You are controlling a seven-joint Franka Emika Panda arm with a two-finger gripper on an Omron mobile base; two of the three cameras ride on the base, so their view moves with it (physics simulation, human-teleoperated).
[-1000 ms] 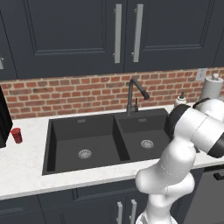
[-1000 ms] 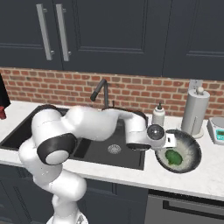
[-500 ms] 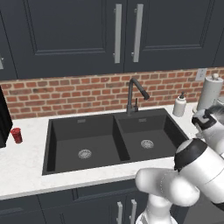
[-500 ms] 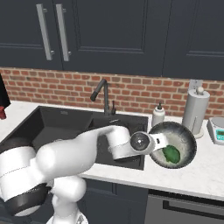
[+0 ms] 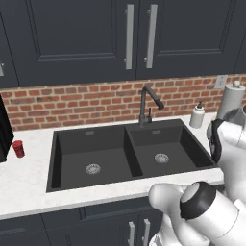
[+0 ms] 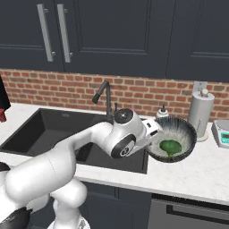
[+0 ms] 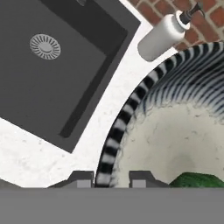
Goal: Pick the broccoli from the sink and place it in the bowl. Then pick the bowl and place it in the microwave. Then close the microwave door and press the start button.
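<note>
The bowl [image 6: 175, 135], dark and striped outside and whitish inside, hangs tilted above the counter just right of the sink [image 6: 49, 129]. My gripper [image 6: 153, 135] is shut on its left rim. In the hand view the striped rim of the bowl [image 7: 175, 127] passes between my gripper's [image 7: 111, 179] two fingertips. The green broccoli [image 6: 170, 147] lies inside the bowl, and it also peeks in as the broccoli [image 7: 197, 180] at the bottom of the hand view. The black double sink [image 5: 125, 153] holds nothing but its drains. The microwave is out of view.
A soap dispenser [image 6: 162, 112] and a paper towel roll [image 6: 200, 114] stand by the brick wall behind the bowl. A small scale [image 6: 222, 133] sits at the far right. The faucet [image 5: 146, 103] rises behind the sink. A red cup [image 5: 18, 148] stands far left beside a dark appliance edge.
The bowl with the broccoli has risen off the counter and shifted slightly left in my grip. My arm's elbow has swung low toward the front.
</note>
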